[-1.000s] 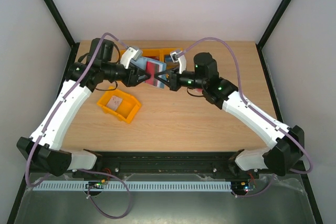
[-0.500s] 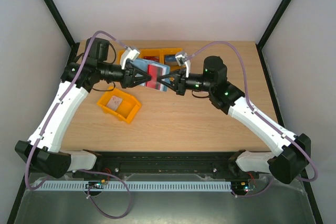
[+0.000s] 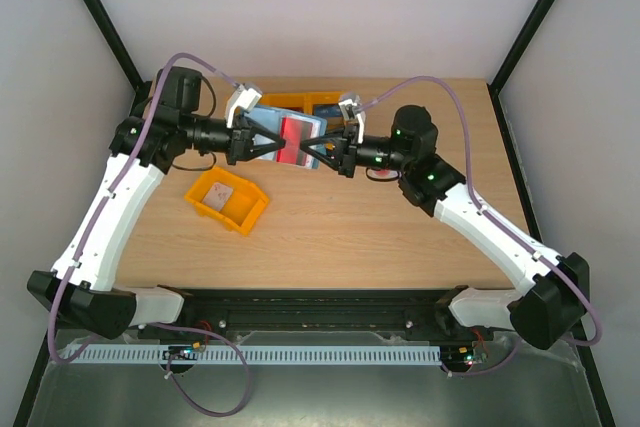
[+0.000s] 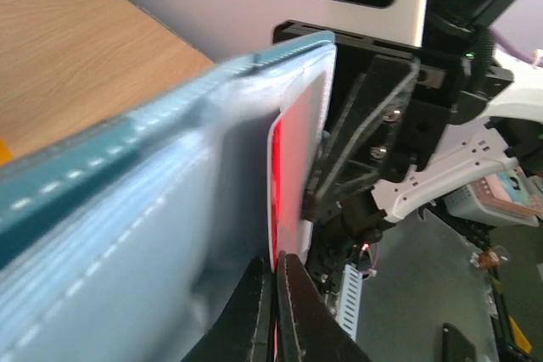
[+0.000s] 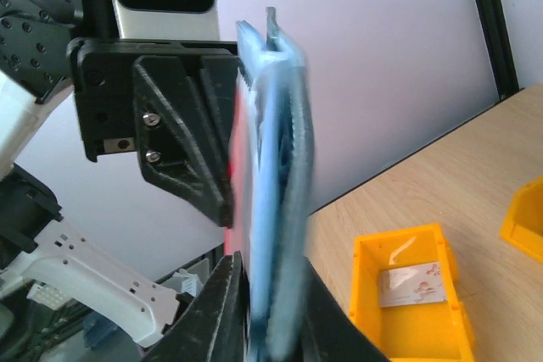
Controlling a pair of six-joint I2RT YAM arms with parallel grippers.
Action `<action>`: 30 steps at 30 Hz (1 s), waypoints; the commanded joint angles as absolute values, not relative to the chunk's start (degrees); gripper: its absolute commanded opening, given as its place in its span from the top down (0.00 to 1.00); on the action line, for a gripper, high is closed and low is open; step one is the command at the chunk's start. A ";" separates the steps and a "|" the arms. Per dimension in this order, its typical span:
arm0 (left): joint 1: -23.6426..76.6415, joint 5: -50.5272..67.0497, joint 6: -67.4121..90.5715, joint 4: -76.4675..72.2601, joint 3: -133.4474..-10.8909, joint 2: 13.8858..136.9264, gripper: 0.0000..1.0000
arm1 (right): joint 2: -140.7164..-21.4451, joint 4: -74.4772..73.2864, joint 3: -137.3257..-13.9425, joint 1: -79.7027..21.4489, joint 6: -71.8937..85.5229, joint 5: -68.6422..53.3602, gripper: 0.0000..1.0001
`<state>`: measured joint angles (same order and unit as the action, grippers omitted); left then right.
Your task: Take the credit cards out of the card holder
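The teal-blue card holder (image 3: 306, 139) hangs in the air between both arms, above the back of the table. My right gripper (image 3: 318, 154) is shut on the holder (image 5: 284, 167), with its fingers (image 5: 222, 311) on either side of the light blue pockets. My left gripper (image 4: 277, 264) is shut on the lower edge of a white and red credit card (image 4: 293, 171) that sticks out of a pocket (image 4: 127, 243). In the top view the left gripper (image 3: 283, 148) meets the red card (image 3: 292, 136) from the left. A pale credit card (image 3: 222, 194) lies in an orange bin (image 3: 245, 215).
More orange bins (image 3: 285, 103) stand at the back of the table, behind the holder. The bin with the pale card (image 5: 411, 284) sits on the wood at front left of the two grippers. Black frame posts rise at the table's back corners.
My left gripper has closed on the red card's edge. Both grippers and the holder have shifted slightly towards the back, and the holder has turned flatter to the camera.
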<state>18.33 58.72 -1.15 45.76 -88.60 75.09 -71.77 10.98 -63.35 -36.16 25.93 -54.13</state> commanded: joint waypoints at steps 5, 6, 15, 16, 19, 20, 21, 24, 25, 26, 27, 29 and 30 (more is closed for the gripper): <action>16.77 61.22 -1.15 45.04 -89.38 74.87 0.98 | -68.91 14.27 -61.31 -34.94 23.35 -57.71 0.82; 16.72 61.22 -1.22 45.08 -89.46 74.88 0.98 | -68.91 14.06 -61.20 -34.71 23.19 -57.74 0.84; 16.19 60.49 -4.07 47.21 -89.43 74.55 0.98 | -67.47 11.55 -60.05 -32.10 21.54 -58.06 0.98; 16.10 60.28 -4.45 47.48 -89.54 74.46 0.98 | -67.28 10.65 -59.98 -31.70 20.96 -57.86 0.98; 15.53 58.71 -5.97 48.55 -89.69 74.23 0.98 | -66.62 9.06 -59.44 -29.14 20.68 -58.07 0.98; 15.42 58.49 -6.50 49.00 -89.68 74.13 0.98 | -66.42 8.97 -59.10 -28.16 20.92 -58.42 0.98; 15.39 58.38 -6.91 49.19 -89.53 73.99 0.98 | -66.18 8.90 -58.73 -27.37 21.26 -58.59 0.98; 15.35 57.83 -7.23 49.39 -89.00 73.51 0.98 | -65.72 8.18 -58.17 -25.93 21.70 -58.94 0.99; 15.30 57.39 -7.37 49.50 -89.10 73.48 0.98 | -65.60 7.44 -58.25 -25.62 21.52 -58.39 0.98; 15.34 57.07 -7.76 49.79 -89.30 73.61 0.98 | -65.50 7.16 -58.13 -25.32 21.56 -58.24 0.98; 15.36 56.87 -8.03 50.05 -89.45 73.78 0.98 | -65.53 7.14 -58.15 -25.05 21.76 -58.51 0.98; 15.32 56.38 -8.11 50.09 -89.67 73.98 0.98 | -65.64 6.78 -58.23 -24.67 21.88 -59.14 0.98; 15.33 55.95 -8.21 50.09 -89.80 74.00 0.98 | -65.73 6.06 -58.41 -24.42 21.58 -59.23 0.98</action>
